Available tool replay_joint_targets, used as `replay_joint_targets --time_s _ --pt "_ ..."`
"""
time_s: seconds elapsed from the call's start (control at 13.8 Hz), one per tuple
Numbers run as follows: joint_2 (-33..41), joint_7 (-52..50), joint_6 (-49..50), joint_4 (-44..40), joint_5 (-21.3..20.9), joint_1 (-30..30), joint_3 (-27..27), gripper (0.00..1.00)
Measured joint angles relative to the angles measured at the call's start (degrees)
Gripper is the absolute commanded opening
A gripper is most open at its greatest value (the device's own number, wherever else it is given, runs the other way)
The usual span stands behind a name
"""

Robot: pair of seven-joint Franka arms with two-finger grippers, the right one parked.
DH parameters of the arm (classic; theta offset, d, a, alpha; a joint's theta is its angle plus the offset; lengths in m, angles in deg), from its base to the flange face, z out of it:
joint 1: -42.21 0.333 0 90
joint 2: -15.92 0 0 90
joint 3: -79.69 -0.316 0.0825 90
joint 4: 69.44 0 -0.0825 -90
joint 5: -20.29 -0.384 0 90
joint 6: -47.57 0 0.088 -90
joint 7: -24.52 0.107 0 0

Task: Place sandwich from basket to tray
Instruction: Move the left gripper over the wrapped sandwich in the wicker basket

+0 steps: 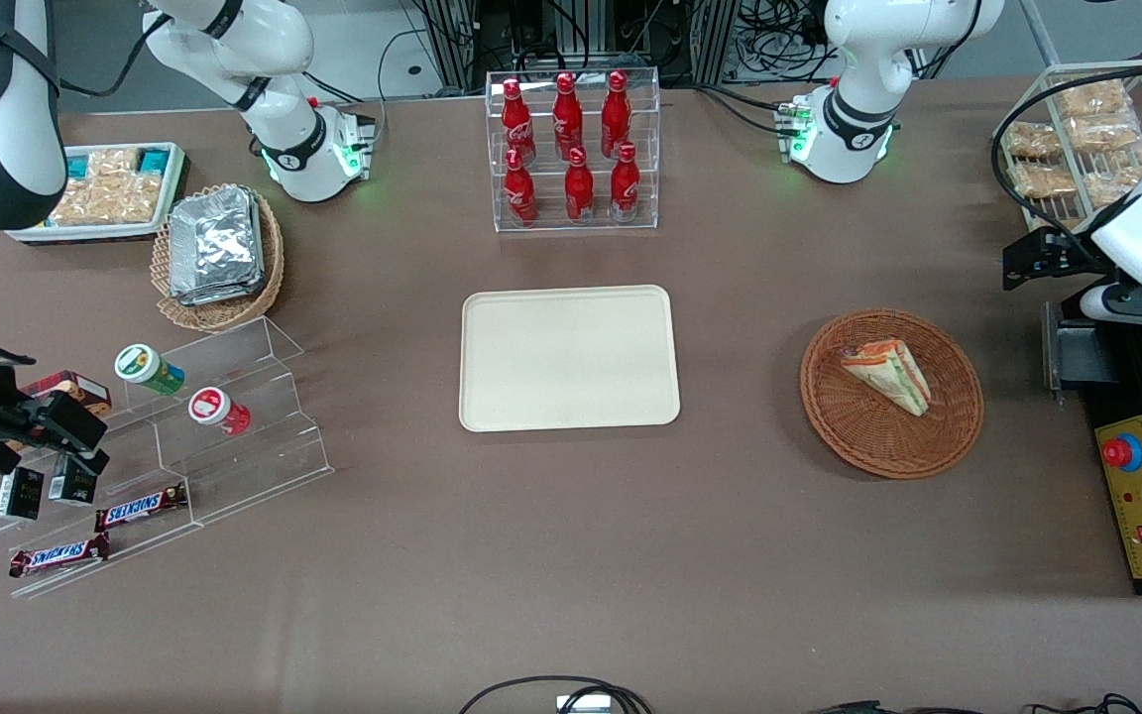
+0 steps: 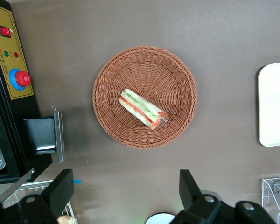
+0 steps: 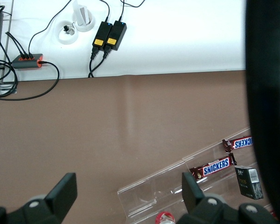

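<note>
With the claw (image 2: pixel 126 193) wide open and empty near the worktop's edge, lower it squarely over the sandwich (image 2: pixel 143 108) in the basket (image 2: pixel 144 60).

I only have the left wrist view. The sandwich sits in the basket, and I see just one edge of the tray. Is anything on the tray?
Observer: No. The front view shows the whole tray, and nothing lies on it.
Operator: Anything close to it that I might hit?
Observer: A clear rack of red bottles stands farther from the front camera than the tray, apart from it.
Operator: Where is my gripper relative to the basket?
Observer: The gripper, open, hangs toward the working arm's end of the table from the basket. It does not appear to be over the sandwich.
</note>
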Motion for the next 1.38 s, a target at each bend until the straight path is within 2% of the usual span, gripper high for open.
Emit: replay_joint_targets --time_s 0.36,0.8,1.16,1.38 --pt "-0.3 -0.6 0.1 0.0 0.0 0.0 0.1 1.0" --pt "-2.5 -13.3 -1.5 5.3 0.0 -0.1 1.2 1.0" --pt "-1.9 -19.6 -14.6 16.8 0.0 -0.1 1.4 1.0" --pt "-0.9 -28.1 -23.1 24.0 0.0 -0.1 1.3 1.0"
